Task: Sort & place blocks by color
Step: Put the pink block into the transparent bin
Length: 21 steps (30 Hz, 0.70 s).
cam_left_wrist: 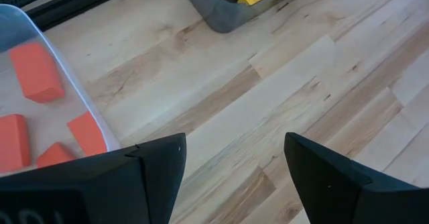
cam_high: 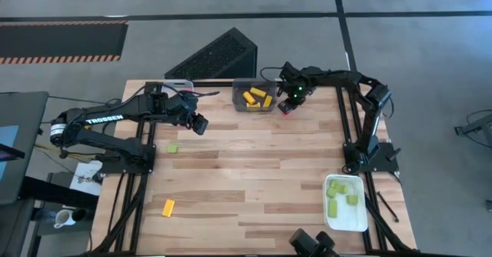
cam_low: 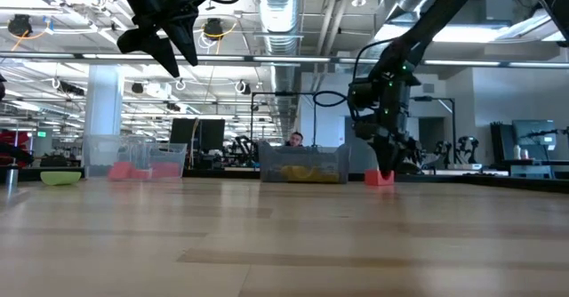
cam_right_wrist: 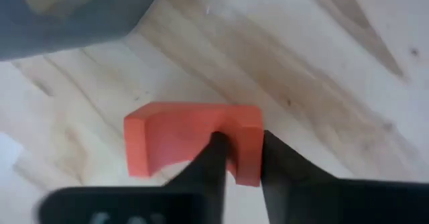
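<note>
A red block [cam_right_wrist: 191, 147] lies flat on the wooden table just right of the dark grey tray [cam_high: 254, 97], which holds yellow blocks [cam_high: 255, 97]. My right gripper [cam_right_wrist: 240, 160] stands over the red block, pointing down and shut on it. My left gripper [cam_left_wrist: 234, 163] hangs open above the table's left half, near a clear tray [cam_left_wrist: 74, 83] with red blocks [cam_left_wrist: 33, 70] in it. A light green block [cam_high: 172, 148] and a yellow block [cam_high: 168, 206] lie loose on the left of the table. My right gripper pinches one end of the red block [cam_right_wrist: 247, 147] between its two fingers [cam_right_wrist: 214, 158]. The fingers come from above, pointing down, and lie across the block. The block sits on the table [cam_low: 380, 178], and most of its length sticks out to one side of the fingers.
A white tray [cam_high: 361, 211] with light green blocks [cam_high: 338, 191] stands at the near right. A black slatted panel [cam_high: 215, 57] lies beyond the far edge. The middle of the tabletop [cam_high: 254, 172] is bare wood.
</note>
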{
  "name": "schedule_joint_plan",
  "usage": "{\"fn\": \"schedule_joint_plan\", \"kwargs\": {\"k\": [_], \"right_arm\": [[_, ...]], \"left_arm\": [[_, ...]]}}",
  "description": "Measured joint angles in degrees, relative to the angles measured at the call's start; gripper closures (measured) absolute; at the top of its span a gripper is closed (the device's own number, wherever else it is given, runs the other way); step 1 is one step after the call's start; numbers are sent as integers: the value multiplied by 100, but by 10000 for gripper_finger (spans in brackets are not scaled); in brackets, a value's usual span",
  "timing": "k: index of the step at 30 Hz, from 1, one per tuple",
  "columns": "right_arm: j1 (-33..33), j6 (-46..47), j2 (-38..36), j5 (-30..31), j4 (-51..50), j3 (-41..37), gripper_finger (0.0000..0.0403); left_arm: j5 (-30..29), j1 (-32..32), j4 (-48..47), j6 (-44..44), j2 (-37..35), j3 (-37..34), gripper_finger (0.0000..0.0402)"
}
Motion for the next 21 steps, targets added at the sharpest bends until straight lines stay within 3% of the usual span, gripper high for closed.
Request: {"fn": "schedule_joint_plan", "kwargs": {"k": [3,9,14,21], "right_arm": [[-31,-29,-191,0,-145,-11,380],[53,21,-1048,15,-577,-15,367],[611,367,-1966,-17,-565,-17,373],[1896,859,-2847,-26,738,-13,373]], "left_arm": [[0,0,-2,4,0,0,168],[274,-19,95,47,0,-1,168],[1284,-246,1205,87,0,-224,168],[2298,-418,3402,-75,2,-747,168]]}}
